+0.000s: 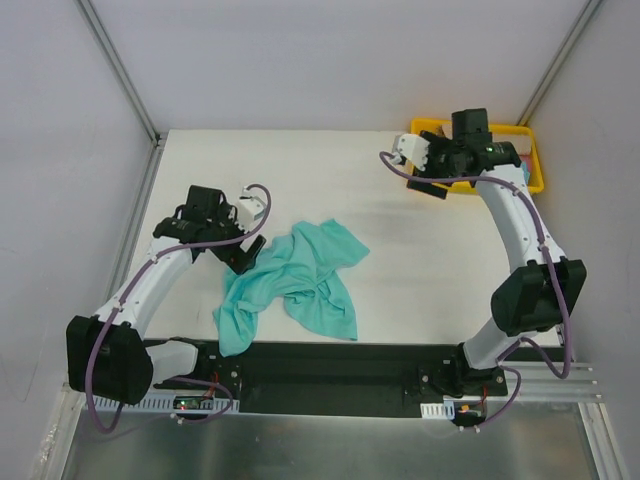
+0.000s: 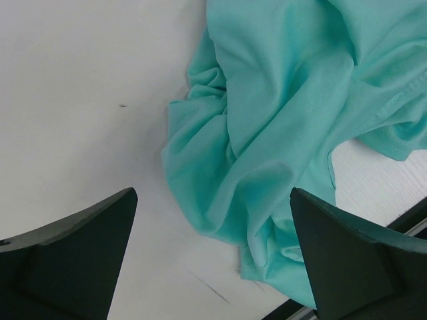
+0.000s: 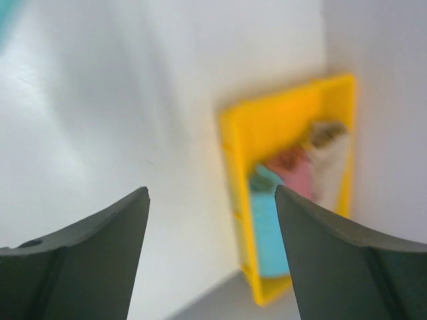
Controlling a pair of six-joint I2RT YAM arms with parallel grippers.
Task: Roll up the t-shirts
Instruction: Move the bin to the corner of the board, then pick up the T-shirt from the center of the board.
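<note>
In the right wrist view, the yellow tray [image 3: 287, 123] and the blue t-shirt [image 3: 270, 230], pink t-shirt [image 3: 298, 170] and beige t-shirt [image 3: 331, 157] inside it are blurred. In the top view, the right arm [image 1: 470, 145] hides the tray contents. The left wrist view crops the sea-green t-shirt [image 2: 280, 120] at the top and right edges.

White links [image 1: 150, 282], black joints [image 1: 108, 357], purple cables [image 1: 90, 395], dark left tool [image 2: 213, 193]
</note>
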